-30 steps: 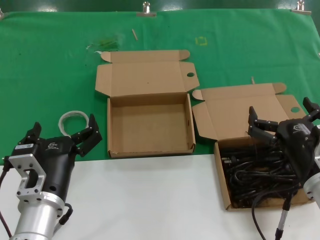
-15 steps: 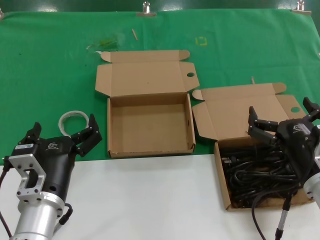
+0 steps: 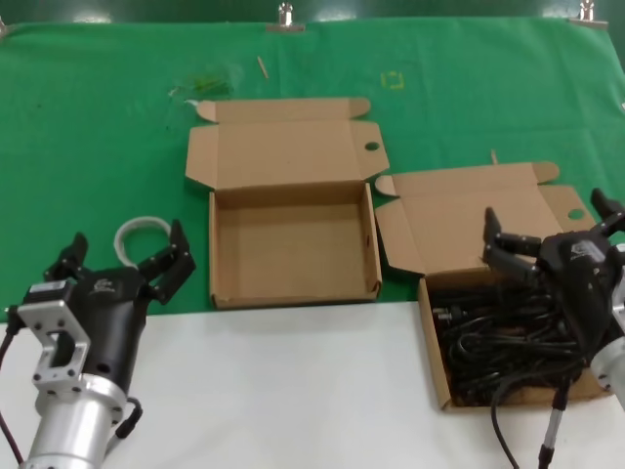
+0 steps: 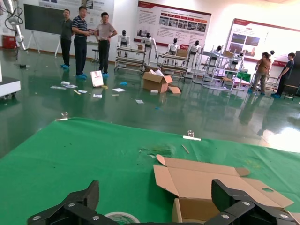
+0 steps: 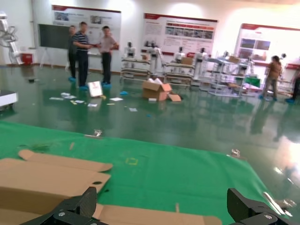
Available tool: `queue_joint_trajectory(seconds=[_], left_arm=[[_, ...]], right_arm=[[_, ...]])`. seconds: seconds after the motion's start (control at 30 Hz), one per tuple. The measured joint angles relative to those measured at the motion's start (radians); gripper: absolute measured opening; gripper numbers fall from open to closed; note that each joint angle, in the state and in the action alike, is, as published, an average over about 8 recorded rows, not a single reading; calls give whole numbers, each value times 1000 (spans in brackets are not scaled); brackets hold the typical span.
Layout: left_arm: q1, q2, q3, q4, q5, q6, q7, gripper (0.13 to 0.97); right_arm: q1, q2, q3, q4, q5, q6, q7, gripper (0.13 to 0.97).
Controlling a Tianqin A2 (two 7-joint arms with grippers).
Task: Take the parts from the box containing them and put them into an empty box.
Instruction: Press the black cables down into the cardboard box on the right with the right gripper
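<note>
The parts, black coiled power cords, lie tangled in the box containing them at the right, its lid folded back. My right gripper hovers open over that box's far edge, nothing between its fingers; the right wrist view shows that gripper above the lid's edge. The empty box sits in the middle with its lid open. At the near left, beside this box, my left gripper stands open and empty; in its wrist view the gripper faces the green cloth, the empty box off to the right.
A whitish tube ring lies on the green cloth just beyond the left gripper, also seen as the ring. White tabletop fills the front. Metal clips hold the cloth's far edge.
My left gripper has stayed in place, its fingers closing slightly. The right gripper and both boxes stay as they were.
</note>
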Motion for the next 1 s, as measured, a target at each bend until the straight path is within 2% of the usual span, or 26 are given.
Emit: queue_joint_trajectory(seconds=[0.1,0.3,0.37,0.5,0.6,0.77,0.8,1.0], left_arm=[[0,0,0,0,0,0,0,846],[0,0,0,0,0,0,0,727],[0,0,0,0,0,0,0,687],[0,0,0,0,0,0,0,687],[0,0,0,0,0,0,0,607],[0,0,0,0,0,0,0,473],[0,0,0,0,0,0,0,473],[0,0,0,0,0,0,0,344]], right_arm=[[-2,5,-8,9,0,3,-1,966],[1,57,-57,28,9,21,15,966],[6,84,-78,32,13,24,22,966],[21,156,-122,32,25,20,44,966],[33,220,-152,32,32,4,68,966],[54,331,-176,32,35,-62,111,966],[59,353,-178,31,36,-82,120,966],[114,475,-185,11,40,-242,164,966]])
